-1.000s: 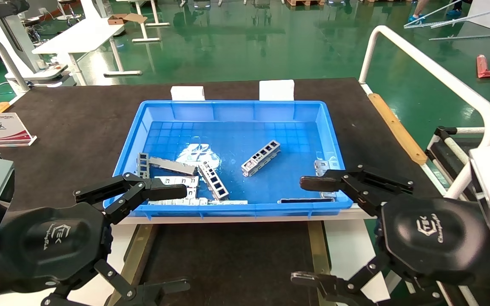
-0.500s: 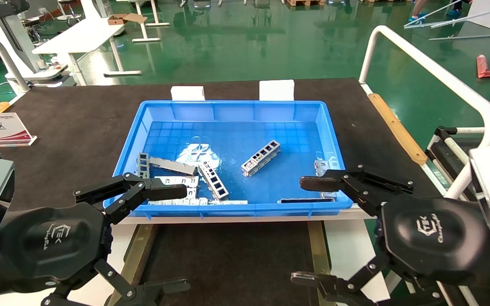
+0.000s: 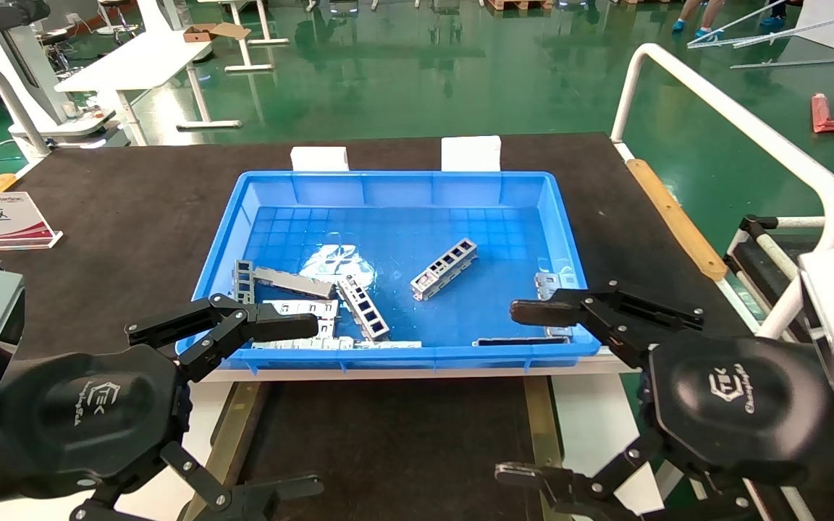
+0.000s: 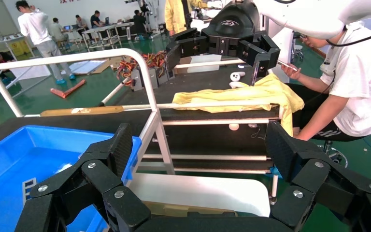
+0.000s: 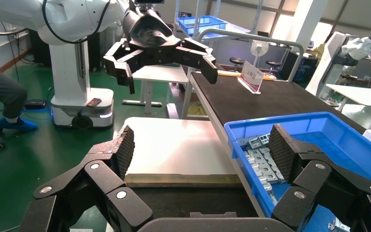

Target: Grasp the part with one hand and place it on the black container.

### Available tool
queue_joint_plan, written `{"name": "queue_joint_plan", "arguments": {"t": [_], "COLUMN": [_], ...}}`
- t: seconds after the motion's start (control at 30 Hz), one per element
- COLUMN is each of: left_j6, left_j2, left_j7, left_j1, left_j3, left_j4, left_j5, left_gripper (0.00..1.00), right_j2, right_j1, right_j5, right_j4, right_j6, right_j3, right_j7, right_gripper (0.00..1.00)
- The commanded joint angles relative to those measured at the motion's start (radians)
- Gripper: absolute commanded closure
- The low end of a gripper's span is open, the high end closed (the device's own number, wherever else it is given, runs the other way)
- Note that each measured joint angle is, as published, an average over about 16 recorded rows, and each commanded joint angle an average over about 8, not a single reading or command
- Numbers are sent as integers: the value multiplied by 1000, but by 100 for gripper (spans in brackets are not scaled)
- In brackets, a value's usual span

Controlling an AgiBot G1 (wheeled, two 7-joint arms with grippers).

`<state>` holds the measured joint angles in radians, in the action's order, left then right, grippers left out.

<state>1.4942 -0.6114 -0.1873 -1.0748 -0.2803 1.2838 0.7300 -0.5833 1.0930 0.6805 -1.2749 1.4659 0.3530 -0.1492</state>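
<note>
Two end effectors open, part in bin

Left end effector [image 3: 301,405]: fingers spread wide, empty, at the near left corner of the blue bin [image 3: 395,184]. Right end effector [image 3: 525,394]: fingers spread wide, empty, at the near right corner. Part [image 3: 444,269]: lies tilted on the bin floor, ahead of and between both. Black container [image 3: 388,441]: between both end effectors, nearer than the bin.

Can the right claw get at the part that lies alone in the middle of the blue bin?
Probably yes. The part lies apart from the others on the bin floor, nothing over it. The right claw is open at the bin's near right corner.
</note>
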Motion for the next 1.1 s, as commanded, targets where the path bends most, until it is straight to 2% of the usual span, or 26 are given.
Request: {"name": "queue_joint_plan", "arguments": {"t": [0.03, 0.73, 1.1], "left_j6": [0, -4, -23], "left_j2": [0, -13, -58], "left_j7": [0, 8, 33], "left_j1": [0, -3, -52], "left_j3": [0, -5, -42], "left_j4": [0, -12, -89], "left_j5": [0, 8, 94], "left_gripper": [0, 0, 0], "right_j2": [0, 0, 0], "right_j1": [0, 0, 0], "right_j5": [0, 0, 0], "right_j4": [0, 0, 1], "right_j6": [0, 0, 0], "right_j3": [0, 0, 0], "right_j7": [0, 0, 0], "right_gripper": [0, 0, 0]}}
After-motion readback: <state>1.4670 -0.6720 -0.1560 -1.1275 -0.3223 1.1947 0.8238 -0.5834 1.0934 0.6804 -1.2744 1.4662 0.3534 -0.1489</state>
